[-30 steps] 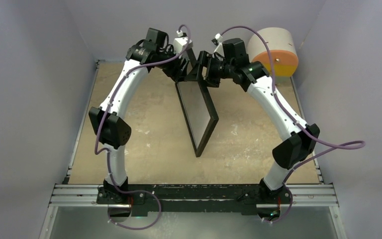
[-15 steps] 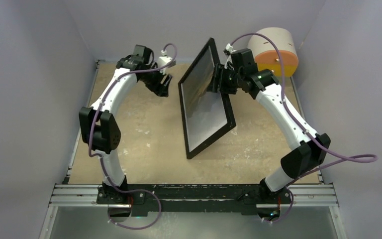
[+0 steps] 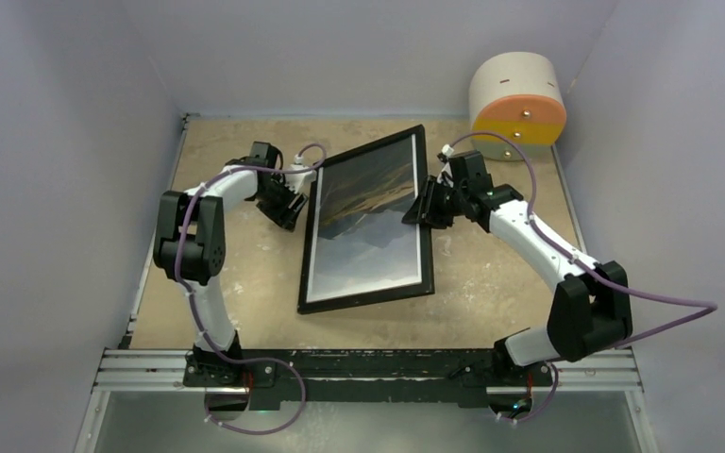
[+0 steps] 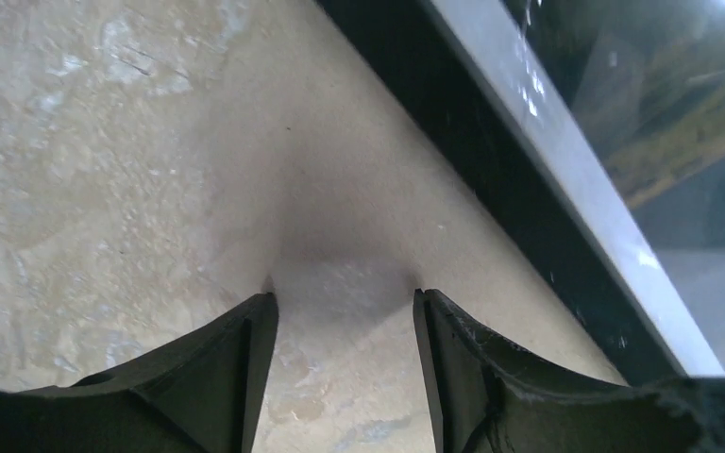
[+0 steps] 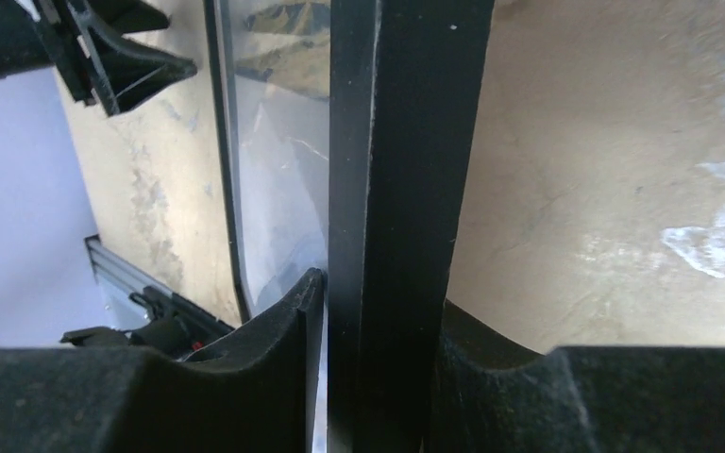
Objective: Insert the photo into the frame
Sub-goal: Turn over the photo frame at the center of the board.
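The black frame (image 3: 366, 300) is tilted over the middle of the table, its right side held up. The dark mountain photo (image 3: 368, 222) with its white border shows inside it. My right gripper (image 3: 423, 209) is shut on the frame's right rail; in the right wrist view the rail (image 5: 401, 170) runs between the two fingers of the gripper (image 5: 378, 293). My left gripper (image 3: 288, 209) is open and empty, low over the table just left of the frame's left rail (image 4: 491, 160). In the left wrist view only bare table lies between the left gripper's (image 4: 343, 302) fingers.
A white and orange cylinder (image 3: 517, 97) stands at the back right corner. Grey walls close in the table on three sides. A metal rail (image 3: 368, 368) with the arm bases runs along the near edge.
The right gripper has swung the frame from standing on edge partway down, its right side still raised. The left gripper has moved left and down, and now sits beside the frame's left rail.
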Action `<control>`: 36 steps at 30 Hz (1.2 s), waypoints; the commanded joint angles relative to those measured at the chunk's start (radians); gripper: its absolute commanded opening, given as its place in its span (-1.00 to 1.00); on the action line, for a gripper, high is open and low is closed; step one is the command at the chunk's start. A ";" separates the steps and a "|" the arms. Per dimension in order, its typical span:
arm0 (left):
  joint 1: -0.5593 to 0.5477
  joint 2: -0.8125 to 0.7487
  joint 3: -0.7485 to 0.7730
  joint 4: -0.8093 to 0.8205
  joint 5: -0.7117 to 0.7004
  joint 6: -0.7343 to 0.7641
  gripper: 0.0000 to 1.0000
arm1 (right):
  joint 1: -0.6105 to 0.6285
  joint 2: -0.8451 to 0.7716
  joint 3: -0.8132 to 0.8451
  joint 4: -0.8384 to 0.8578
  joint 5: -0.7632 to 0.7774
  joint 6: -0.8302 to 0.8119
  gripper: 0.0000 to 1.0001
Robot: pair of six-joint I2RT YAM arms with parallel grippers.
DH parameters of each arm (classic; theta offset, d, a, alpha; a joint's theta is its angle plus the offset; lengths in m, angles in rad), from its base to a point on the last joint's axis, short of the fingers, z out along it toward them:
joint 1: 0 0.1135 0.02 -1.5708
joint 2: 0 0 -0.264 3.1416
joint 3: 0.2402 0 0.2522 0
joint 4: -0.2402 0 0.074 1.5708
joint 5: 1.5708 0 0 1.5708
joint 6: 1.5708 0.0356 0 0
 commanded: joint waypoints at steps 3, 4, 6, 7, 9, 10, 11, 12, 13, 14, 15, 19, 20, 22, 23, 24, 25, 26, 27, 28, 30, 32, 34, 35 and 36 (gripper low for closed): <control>-0.004 0.013 -0.039 0.099 0.010 0.017 0.17 | 0.012 -0.033 -0.125 0.235 -0.101 0.019 -0.33; -0.004 0.011 -0.045 0.099 0.006 0.019 0.17 | 0.012 -0.021 -0.138 0.249 -0.107 0.017 -0.32; -0.004 0.004 -0.059 0.099 -0.002 0.022 0.16 | 0.012 0.002 -0.172 0.297 -0.116 0.026 -0.27; -0.004 -0.001 -0.066 0.101 -0.010 0.023 0.16 | 0.012 0.015 -0.195 0.327 -0.122 0.042 -0.23; -0.002 -0.014 -0.092 0.106 -0.023 0.027 0.16 | 0.012 0.043 -0.237 0.397 -0.124 0.071 -0.15; -0.001 -0.019 -0.101 0.108 -0.031 0.028 0.15 | 0.012 0.059 -0.257 0.441 -0.123 0.081 -0.11; -0.001 -0.024 -0.110 0.109 -0.037 0.029 0.15 | 0.012 0.078 -0.273 0.461 -0.120 0.092 -0.07; 0.000 -0.029 -0.118 0.112 -0.041 0.029 0.15 | 0.012 0.099 -0.285 0.483 -0.117 0.097 -0.01; 0.002 -0.034 -0.124 0.113 -0.045 0.030 0.15 | 0.012 0.119 -0.293 0.503 -0.114 0.099 0.04; 0.002 -0.038 -0.128 0.114 -0.048 0.031 0.15 | 0.011 0.140 -0.297 0.515 -0.108 0.101 0.10; 0.004 -0.041 -0.130 0.114 -0.051 0.030 0.15 | 0.012 0.157 -0.304 0.524 -0.104 0.104 0.15; 0.005 -0.046 -0.133 0.114 -0.061 0.029 0.14 | 0.012 0.199 -0.319 0.540 -0.083 0.094 0.34; 0.006 -0.046 -0.133 0.115 -0.063 0.029 0.14 | 0.012 0.205 -0.321 0.537 -0.076 0.090 0.37; 0.006 -0.044 -0.131 0.114 -0.066 0.028 0.13 | 0.012 0.211 -0.324 0.531 -0.060 0.079 0.42; 0.007 -0.043 -0.130 0.113 -0.065 0.028 0.13 | 0.012 0.211 -0.330 0.529 -0.053 0.074 0.45; 0.007 -0.043 -0.129 0.110 -0.063 0.026 0.13 | 0.012 0.213 -0.331 0.520 -0.035 0.066 0.50; 0.007 -0.045 -0.128 0.109 -0.062 0.024 0.13 | 0.012 0.216 -0.331 0.501 -0.019 0.058 0.59; 0.007 -0.046 -0.127 0.106 -0.059 0.023 0.13 | 0.012 0.219 -0.330 0.476 -0.008 0.049 0.67; 0.008 -0.051 -0.125 0.103 -0.054 0.022 0.13 | 0.012 0.220 -0.329 0.454 0.010 0.039 0.76; 0.009 -0.055 -0.124 0.098 -0.049 0.022 0.13 | 0.012 0.217 -0.326 0.435 0.031 0.027 0.89; 0.015 -0.064 -0.115 0.087 -0.036 0.019 0.14 | 0.012 0.198 -0.326 0.399 0.088 0.015 0.98; 0.020 -0.073 -0.106 0.078 -0.031 0.020 0.16 | 0.012 0.171 -0.326 0.365 0.130 0.005 0.98; 0.026 -0.085 -0.096 0.071 -0.026 0.020 0.21 | 0.012 0.143 -0.315 0.324 0.180 -0.002 0.98; 0.030 -0.090 -0.091 0.067 -0.023 0.019 0.24 | 0.012 0.133 -0.300 0.272 0.229 -0.018 0.98; 0.034 -0.096 -0.086 0.062 -0.020 0.018 0.28 | 0.012 0.122 -0.278 0.231 0.272 -0.026 0.98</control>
